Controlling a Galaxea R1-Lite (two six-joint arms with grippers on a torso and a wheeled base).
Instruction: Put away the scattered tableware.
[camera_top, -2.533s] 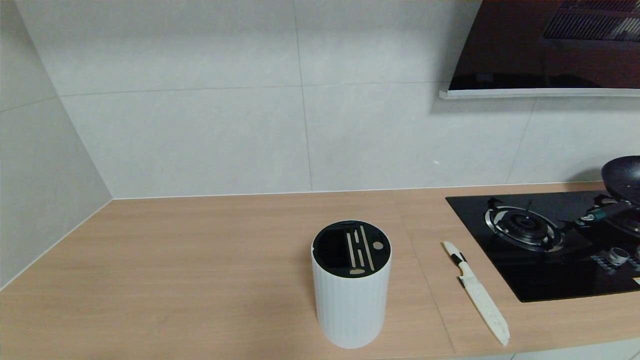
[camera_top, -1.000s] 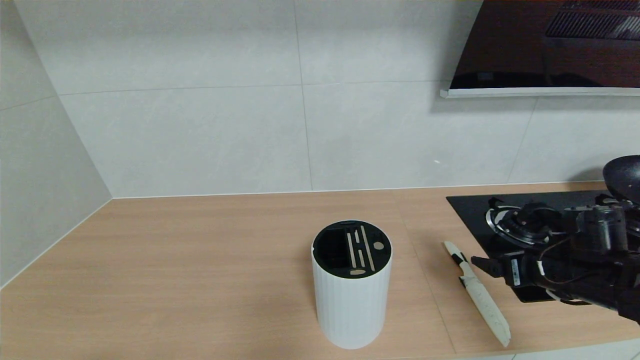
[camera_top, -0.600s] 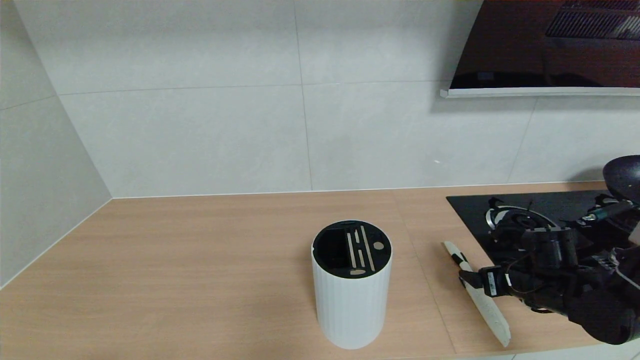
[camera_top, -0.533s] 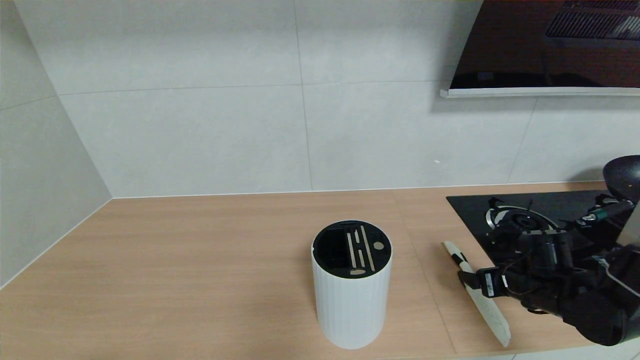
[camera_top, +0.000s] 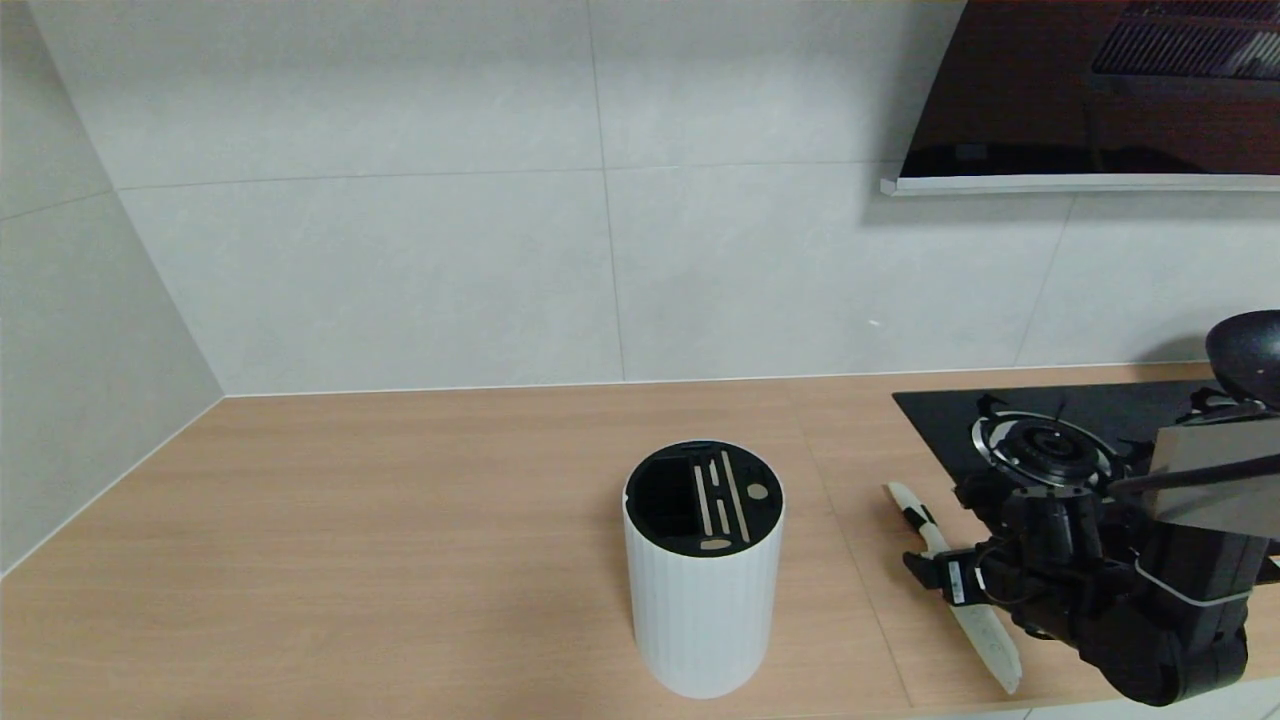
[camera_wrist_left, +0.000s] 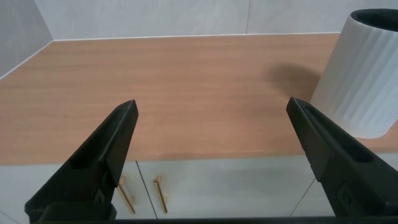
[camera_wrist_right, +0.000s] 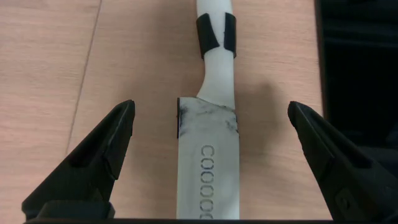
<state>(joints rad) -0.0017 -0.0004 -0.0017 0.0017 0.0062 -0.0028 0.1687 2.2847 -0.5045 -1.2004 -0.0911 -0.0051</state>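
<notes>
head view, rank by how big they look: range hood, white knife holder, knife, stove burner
1. range hood
2. white knife holder
3. knife and stove burner: too close to call, the right gripper hides part of the knife

A white knife (camera_top: 987, 640) with a speckled blade and a black band on its handle lies flat on the wooden countertop (camera_top: 400, 520). Its handle points far and its tip is by the near edge. Well to its left a white ribbed cylindrical knife holder (camera_top: 703, 600) stands upright, black slotted top facing up.

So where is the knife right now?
In the head view, the knife lies on the countertop at the right, between the white knife holder and the stove, under the open right claw.
</notes>
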